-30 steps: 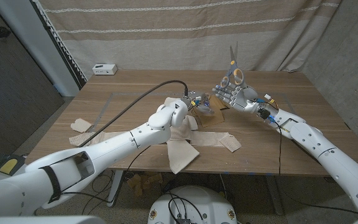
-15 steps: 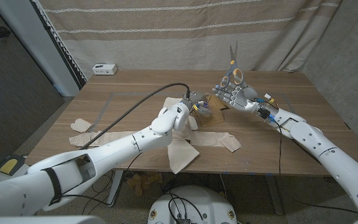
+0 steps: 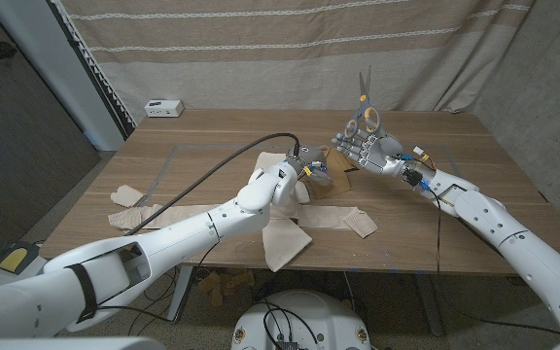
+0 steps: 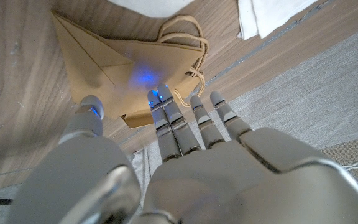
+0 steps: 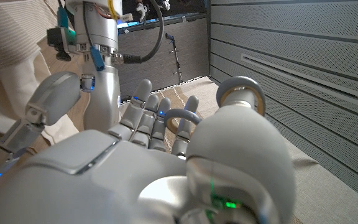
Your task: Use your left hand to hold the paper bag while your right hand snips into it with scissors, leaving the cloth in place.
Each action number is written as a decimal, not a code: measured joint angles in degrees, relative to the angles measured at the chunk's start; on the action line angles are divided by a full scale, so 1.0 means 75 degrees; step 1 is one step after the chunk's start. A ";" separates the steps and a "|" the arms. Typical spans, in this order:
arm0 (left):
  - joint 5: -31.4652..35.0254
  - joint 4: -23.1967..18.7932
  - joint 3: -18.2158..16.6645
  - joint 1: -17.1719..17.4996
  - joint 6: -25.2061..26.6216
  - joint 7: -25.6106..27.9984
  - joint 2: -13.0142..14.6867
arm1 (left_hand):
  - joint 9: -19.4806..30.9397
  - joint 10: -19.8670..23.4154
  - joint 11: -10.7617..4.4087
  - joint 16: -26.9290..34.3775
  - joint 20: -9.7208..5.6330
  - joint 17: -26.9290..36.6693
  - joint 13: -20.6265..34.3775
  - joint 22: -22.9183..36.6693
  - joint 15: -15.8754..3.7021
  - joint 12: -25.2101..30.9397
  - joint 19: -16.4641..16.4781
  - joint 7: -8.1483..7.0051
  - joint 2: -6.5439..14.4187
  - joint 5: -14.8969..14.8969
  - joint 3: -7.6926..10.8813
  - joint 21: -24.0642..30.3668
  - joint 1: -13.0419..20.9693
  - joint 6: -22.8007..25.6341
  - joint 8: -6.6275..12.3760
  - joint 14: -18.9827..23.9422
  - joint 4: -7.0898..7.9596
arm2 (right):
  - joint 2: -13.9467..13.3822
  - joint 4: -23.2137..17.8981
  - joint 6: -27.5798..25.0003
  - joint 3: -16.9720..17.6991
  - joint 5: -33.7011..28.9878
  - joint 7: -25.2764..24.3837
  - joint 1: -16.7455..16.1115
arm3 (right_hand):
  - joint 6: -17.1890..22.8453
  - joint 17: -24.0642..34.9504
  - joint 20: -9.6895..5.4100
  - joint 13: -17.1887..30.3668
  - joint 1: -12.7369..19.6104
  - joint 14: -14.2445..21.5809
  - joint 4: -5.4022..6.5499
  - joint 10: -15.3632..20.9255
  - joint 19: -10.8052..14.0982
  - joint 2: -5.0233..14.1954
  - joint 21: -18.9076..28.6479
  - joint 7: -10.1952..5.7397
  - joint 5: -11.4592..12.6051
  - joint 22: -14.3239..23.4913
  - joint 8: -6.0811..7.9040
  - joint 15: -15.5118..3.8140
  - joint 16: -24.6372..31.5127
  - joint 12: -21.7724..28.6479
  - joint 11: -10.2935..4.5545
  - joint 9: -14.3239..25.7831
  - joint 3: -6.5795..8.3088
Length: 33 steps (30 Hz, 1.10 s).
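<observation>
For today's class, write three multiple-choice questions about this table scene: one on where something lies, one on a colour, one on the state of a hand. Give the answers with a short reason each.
1. Where does the small white box sit?
A. at the table's far left corner
B. beside the scissors
C. on the cloth

2. What colour is the paper bag?
A. white
B. brown
C. blue

3. What is the right hand doing?
A. pressing on the cloth
B. hanging empty
C. holding the scissors with blades pointing up

Answers: 1 A, the head view shows it by the far left edge. 2 B, the left wrist view shows brown paper with string handles. 3 C, the handles sit in its fingers, blades upright.
</observation>
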 measured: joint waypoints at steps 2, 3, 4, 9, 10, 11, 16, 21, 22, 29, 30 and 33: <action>0.0005 0.0000 -0.0023 0.0012 -0.0072 -0.0034 0.0000 | 0.0000 0.0113 -0.0008 0.0000 -0.0003 0.0000 0.0019 0.0000 -0.0014 0.0001 0.0003 0.0027 0.0000 0.0000 -0.0020 0.0000 0.0000 0.0115 0.0028 0.0057 -0.0020 | -0.0008 -0.0019 0.0011 0.0015 0.0000 -0.0015 -0.0021 | 0.0000 0.0000 0.0000 0.0000 0.0000 0.0000 0.0000 0.0000 0.0000 0.0000 0.0000 0.0000 0.0000 0.0000 -0.0003 0.0000 0.0000 -0.0001 0.0000 0.0000 0.0000; 0.0005 0.0000 -0.0025 0.0015 -0.0072 -0.0034 0.0000 | 0.0000 0.0139 -0.0034 0.0000 -0.0041 0.0000 0.0035 0.0000 -0.0002 0.0034 0.0041 0.0020 0.0000 0.0000 -0.0039 0.0000 0.0000 0.0174 0.0052 0.0107 0.0000 | -0.0008 -0.0019 0.0012 0.0015 0.0000 -0.0018 -0.0021 | 0.0000 0.0000 0.0000 0.0000 0.0000 0.0000 0.0000 0.0000 0.0000 0.0000 0.0000 0.0000 0.0000 0.0000 -0.0003 0.0000 0.0000 -0.0001 0.0000 0.0000 0.0000; 0.0013 0.0000 -0.0032 0.0021 -0.0088 -0.0042 0.0000 | 0.0000 0.0189 -0.0033 0.0000 -0.0066 0.0000 0.0036 0.0000 0.0001 0.0054 0.0066 -0.0003 0.0000 0.0000 -0.0051 0.0000 0.0000 0.0193 0.0057 0.0109 0.0012 | -0.0009 -0.0026 0.0016 0.0016 0.0000 -0.0023 -0.0024 | 0.0000 0.0000 0.0000 0.0000 0.0000 0.0000 0.0000 -0.0001 0.0000 0.0000 0.0000 0.0000 0.0000 0.0000 -0.0003 0.0000 0.0000 -0.0002 0.0000 0.0000 0.0000; 0.0070 -0.0019 -0.0052 0.0053 -0.0145 -0.0081 0.0002 | 0.0000 0.0245 -0.0058 0.0000 -0.0095 -0.0001 0.0072 0.0000 0.0001 0.0082 0.0096 -0.0025 0.0000 0.0000 -0.0051 -0.0002 0.0000 0.0299 0.0086 0.0109 0.0012 | -0.0019 -0.0051 0.0026 0.0027 0.0000 -0.0041 -0.0042 | 0.0000 -0.0002 0.0000 0.0000 0.0000 0.0000 0.0000 -0.0001 0.0000 0.0000 0.0000 0.0000 0.0000 0.0000 -0.0003 0.0000 0.0000 -0.0025 0.0000 0.0000 0.0000; 0.0070 -0.0024 -0.0055 0.0062 -0.0145 -0.0081 0.0003 | 0.0000 0.0253 -0.0065 0.0000 -0.0095 -0.0001 0.0072 0.0000 0.0001 0.0082 0.0095 -0.0025 0.0000 0.0000 -0.0051 -0.0045 0.0000 0.0299 0.0086 0.0109 0.0012 | -0.0019 -0.0051 0.0026 0.0027 0.0000 -0.0042 -0.0042 | 0.0000 -0.0020 0.0000 0.0000 0.0000 0.0000 0.0000 -0.0001 0.0000 0.0000 0.0001 0.0000 0.0000 0.0000 -0.0003 0.0000 0.0000 -0.0025 0.0001 0.0000 0.0000; 0.0107 -0.0025 -0.0057 0.0066 -0.0172 -0.0108 0.0003 | 0.0000 0.0276 -0.0056 0.0000 -0.0095 -0.0001 0.0073 0.0000 0.0001 0.0082 0.0095 0.0002 0.0000 0.0000 -0.0051 -0.0057 0.0000 0.0327 0.0086 0.0109 0.0012 | -0.0019 -0.0051 0.0027 0.0027 0.0000 -0.0045 -0.0042 | 0.0000 -0.0032 0.0000 0.0000 0.0000 0.0000 0.0000 -0.0001 0.0000 0.0000 0.0001 0.0000 0.0000 0.0000 -0.0003 0.0000 0.0000 -0.0026 0.0001 0.0000 0.0000; 0.0151 -0.0045 -0.0081 0.0112 -0.0195 -0.0138 0.0005 | 0.0000 0.0300 -0.0032 0.0000 -0.0095 -0.0001 0.0072 0.0000 -0.0041 0.0082 0.0095 0.0015 0.0000 0.0000 -0.0051 -0.0058 0.0000 0.0340 0.0086 0.0151 0.0012 | -0.0038 -0.0087 0.0029 0.0032 0.0000 -0.0054 -0.0049 | 0.0000 -0.0038 0.0000 0.0037 0.0000 0.0000 0.0000 -0.0002 0.0000 0.0000 -0.0004 0.0000 0.0000 0.0000 -0.0003 0.0000 0.0000 -0.0029 0.0001 0.0000 0.0000; 0.0195 -0.0049 -0.0097 0.0149 -0.0208 -0.0159 -0.0003 | 0.0000 0.0300 -0.0032 0.0000 -0.0095 -0.0001 0.0106 0.0000 -0.0041 0.0082 0.0095 0.0015 0.0000 0.0000 -0.0083 -0.0058 0.0000 0.0340 0.0085 0.0150 -0.0020 | -0.0041 -0.0089 0.0029 0.0032 0.0002 -0.0055 -0.0048 | 0.0000 -0.0038 0.0000 0.0037 -0.0002 0.0000 0.0000 -0.0002 -0.0001 0.0002 -0.0029 0.0000 0.0000 0.0000 -0.0003 0.0000 0.0000 -0.0042 0.0001 -0.0001 0.0000; 0.0212 -0.0049 -0.0100 0.0157 -0.0209 -0.0163 -0.0011 | 0.0000 0.0300 -0.0032 0.0000 -0.0095 -0.0001 0.0106 0.0000 -0.0040 0.0082 0.0095 0.0015 0.0000 0.0000 -0.0083 -0.0058 0.0000 0.0340 0.0085 0.0150 -0.0020 | -0.0041 -0.0089 0.0029 0.0032 0.0002 -0.0055 -0.0045 | -0.0001 -0.0038 0.0000 0.0037 -0.0032 0.0000 0.0000 -0.0003 -0.0001 0.0032 -0.0029 0.0000 0.0000 0.0000 -0.0003 0.0000 0.0000 -0.0045 0.0001 -0.0001 0.0000; 0.0302 -0.0048 -0.0105 0.0200 -0.0151 -0.0192 -0.0063 | 0.0001 0.0365 -0.0046 0.0054 -0.0095 0.0036 0.0106 0.0000 -0.0041 0.0110 0.0095 0.0070 0.0000 0.0000 -0.0083 -0.0058 0.0000 0.0394 0.0085 0.0232 -0.0019 | -0.0042 -0.0089 0.0029 0.0032 0.0008 -0.0057 -0.0038 | -0.0001 -0.0038 0.0000 0.0036 -0.0032 0.0000 0.0000 -0.0014 -0.0001 0.0032 -0.0028 0.0001 0.0000 0.0000 -0.0003 0.0000 0.0029 -0.0050 0.0013 -0.0001 0.0000; 0.0311 -0.0048 -0.0105 0.0200 -0.0134 -0.0195 -0.0063 | 0.0000 0.0380 -0.0033 0.0053 -0.0095 0.0036 0.0126 0.0000 -0.0041 0.0110 0.0095 0.0070 0.0000 0.0000 -0.0082 -0.0058 0.0000 0.0394 0.0085 0.0232 -0.0019 | -0.0042 -0.0089 0.0029 0.0032 0.0008 -0.0057 -0.0038 | -0.0001 -0.0038 0.0000 0.0036 -0.0032 0.0000 0.0000 -0.0014 -0.0001 0.0032 -0.0028 0.0001 0.0000 0.0000 -0.0003 0.0000 0.0029 -0.0047 0.0013 -0.0001 0.0000; 0.0340 -0.0011 -0.0105 0.0219 -0.0104 -0.0200 -0.0122 | 0.0009 0.0397 -0.0048 0.0053 -0.0069 0.0036 0.0143 0.0000 -0.0041 0.0140 0.0121 0.0111 0.0000 0.0000 -0.0083 -0.0058 0.0000 0.0435 0.0085 0.0232 -0.0019 | -0.0042 -0.0087 0.0029 0.0038 0.0020 -0.0061 -0.0037 | -0.0001 -0.0038 0.0000 0.0035 -0.0032 0.0000 0.0000 -0.0014 -0.0001 0.0032 -0.0028 0.0001 0.0000 0.0000 -0.0003 0.0000 0.0029 -0.0022 0.0013 -0.0001 0.0000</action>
